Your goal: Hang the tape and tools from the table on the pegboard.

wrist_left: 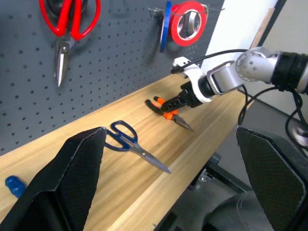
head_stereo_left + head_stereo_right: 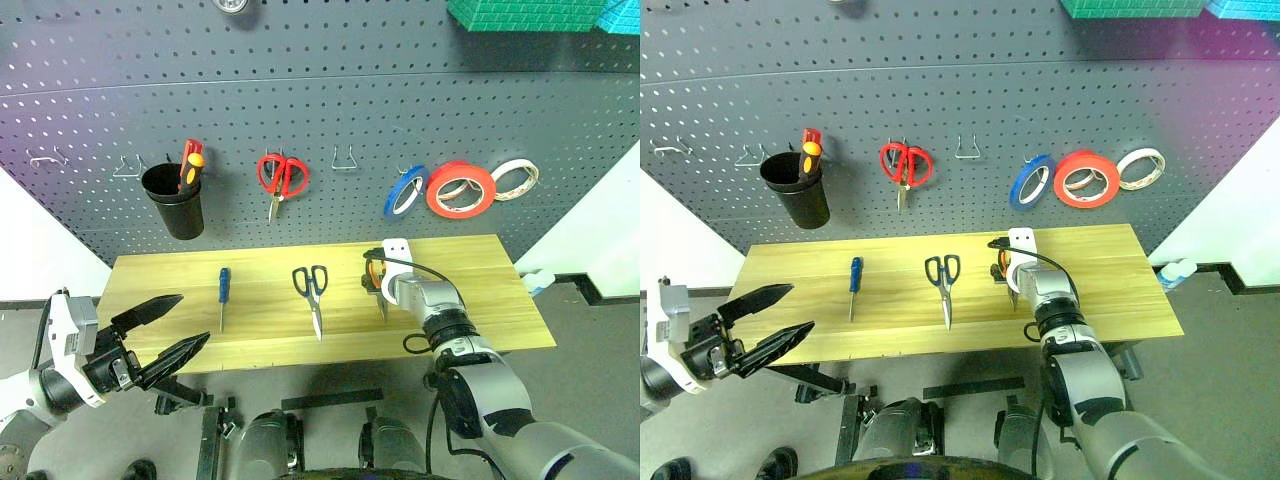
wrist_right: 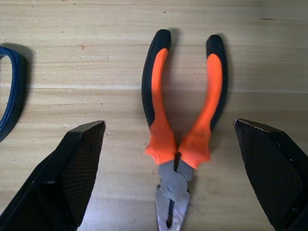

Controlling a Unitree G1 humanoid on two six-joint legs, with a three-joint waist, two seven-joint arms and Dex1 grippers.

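Left eye view: tape (image 2: pixel 460 189) hangs on the pegboard (image 2: pixel 320 110); screwdriver (image 2: pixel 223 292), scissors (image 2: pixel 312 295) and pliers (image 3: pixel 183 130) remain, right gripper (image 3: pixel 173 192) spread, pliers at twelve o'clock, left gripper (image 2: pixel 160 335) spread, empty.

A long tabletop (image 2: pixel 460 300) of light wooden planks runs across the middle of the left eye view, its far edge against the foot of the wall panel. Three tools lie directly on it, spaced apart in a row. Toward the left of the frame is a slim blue-handled screwdriver (image 2: pixel 223 296), handle toward the wall and shaft pointing to the near edge. At the centre lie dark-handled scissors (image 2: pixel 312 293), loops toward the wall and closed blades pointing to the near edge. Right of centre lie small orange-and-black pliers (image 3: pixel 185 130), flat on the wood, handles spread apart and the metal nose pointing toward the near edge.
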